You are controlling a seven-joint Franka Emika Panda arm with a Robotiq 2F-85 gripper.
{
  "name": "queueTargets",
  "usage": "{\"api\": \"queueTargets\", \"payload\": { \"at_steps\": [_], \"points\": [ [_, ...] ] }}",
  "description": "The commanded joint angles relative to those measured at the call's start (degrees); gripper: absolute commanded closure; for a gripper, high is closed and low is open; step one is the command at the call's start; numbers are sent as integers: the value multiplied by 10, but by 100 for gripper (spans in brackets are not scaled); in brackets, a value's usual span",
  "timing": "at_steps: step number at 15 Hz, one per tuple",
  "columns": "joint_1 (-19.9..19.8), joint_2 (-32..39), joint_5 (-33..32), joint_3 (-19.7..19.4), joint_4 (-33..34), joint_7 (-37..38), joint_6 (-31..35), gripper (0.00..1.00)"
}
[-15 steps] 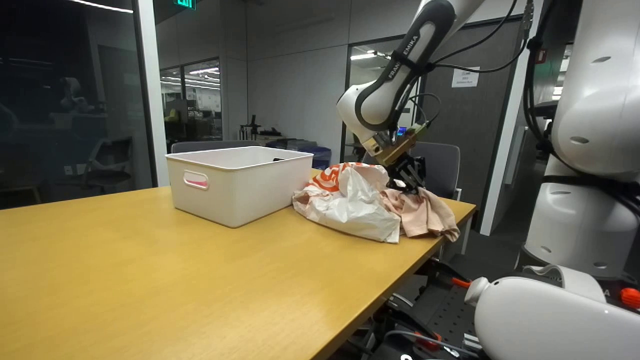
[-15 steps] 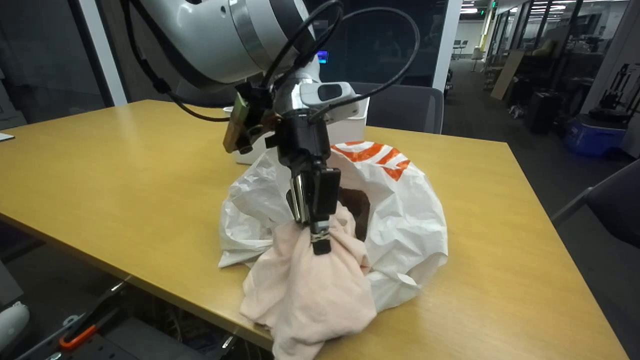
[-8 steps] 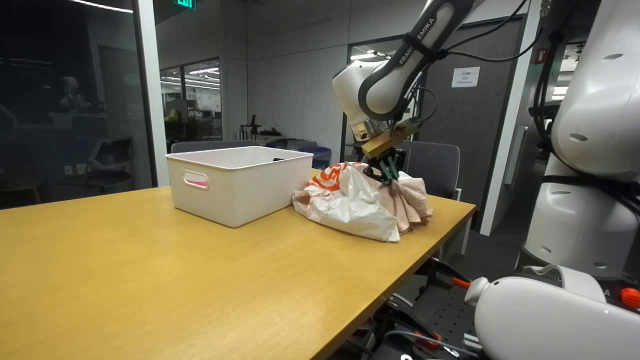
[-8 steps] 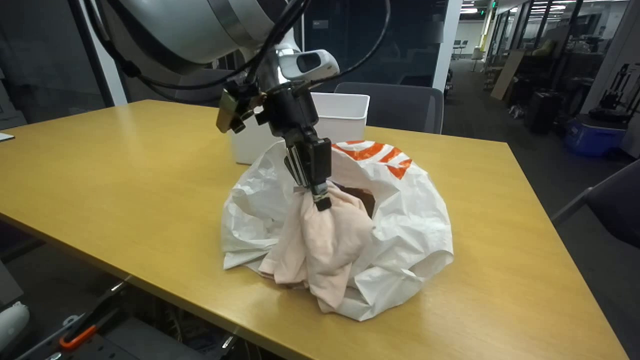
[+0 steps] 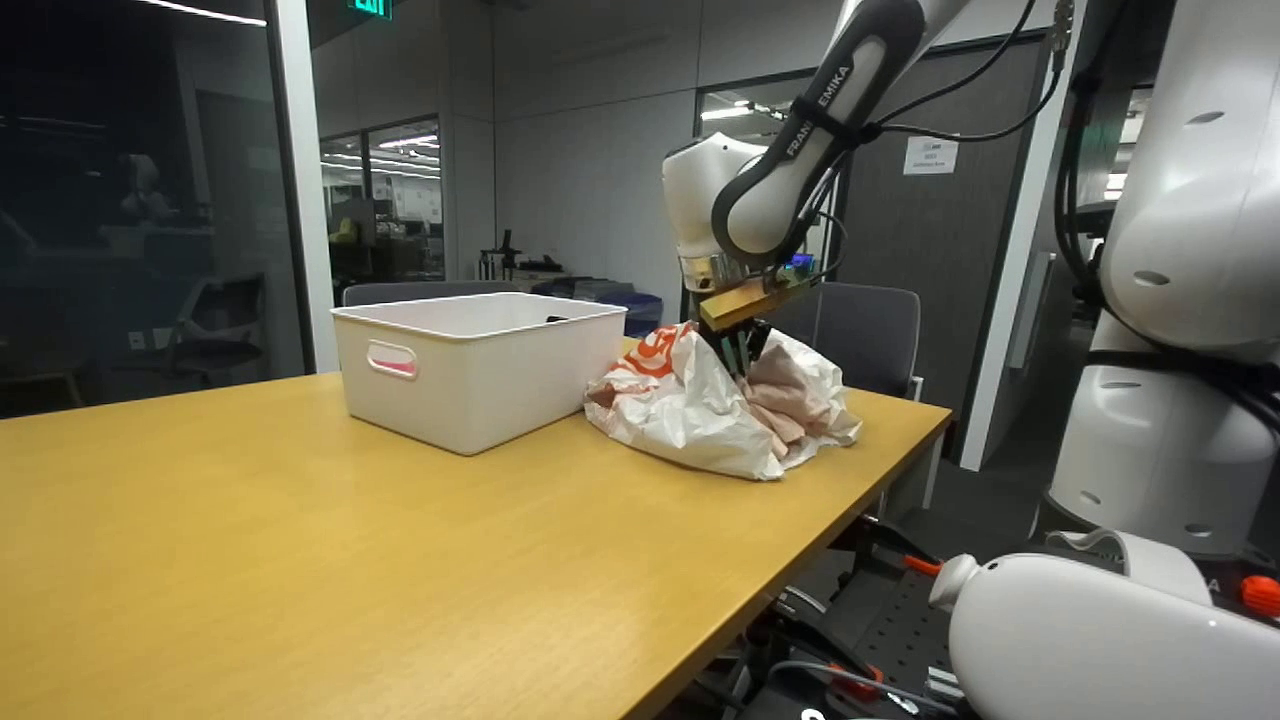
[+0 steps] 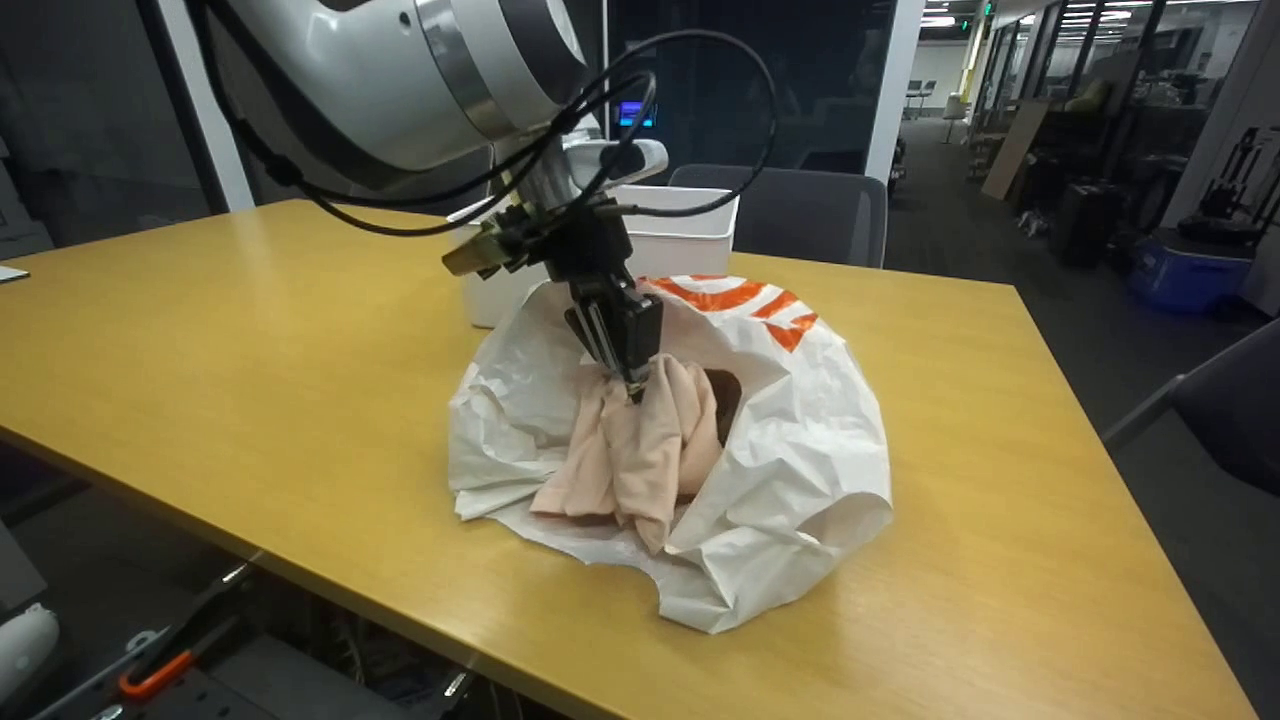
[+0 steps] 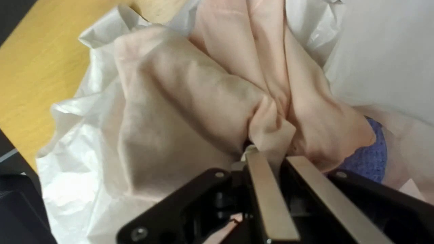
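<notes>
My gripper (image 7: pixel 272 158) is shut on a pale pink cloth (image 7: pixel 203 91), with a bunched fold pinched between the fingers. The gripper (image 6: pixel 634 388) points down into the mouth of a white plastic bag (image 6: pixel 800 480) with orange print. The cloth (image 6: pixel 645 450) hangs in folds inside the bag's opening, on its lower side. In an exterior view the bag (image 5: pixel 670 435) hides part of the cloth (image 5: pixel 780 405) and the gripper's tips. A blue fabric (image 7: pixel 368 157) shows beside the cloth in the wrist view. A dark brown thing (image 6: pixel 724 398) shows inside the bag.
A white bin (image 5: pixel 470 385) with a handle slot stands right beside the bag; it is partly behind the arm in an exterior view (image 6: pixel 690 245). The yellow table's (image 6: pixel 1000 480) near edge lies close to the bag's mouth. A chair (image 6: pixel 800 215) stands behind the table.
The gripper has carried the pink cloth away from the table's near edge into the bag's mouth. The cloth no longer hangs over the edge. The bag's lower rim now shows under it.
</notes>
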Motion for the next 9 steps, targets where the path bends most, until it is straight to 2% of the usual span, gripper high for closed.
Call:
{"api": "queueTargets", "payload": {
  "at_steps": [1,4,5,6,7,8,9],
  "points": [
    [-9,31,-35,2,37,9,53,98],
    [-2,37,-138,1,67,82,42,96],
    [-2,42,-154,1,73,93,42,96],
    [-3,47,-144,2,76,93,44,93],
    [-5,49,-113,3,75,78,39,65],
    [-7,50,-87,4,73,61,51,64],
    [-8,48,-53,5,69,39,46,58]
  ]
}}
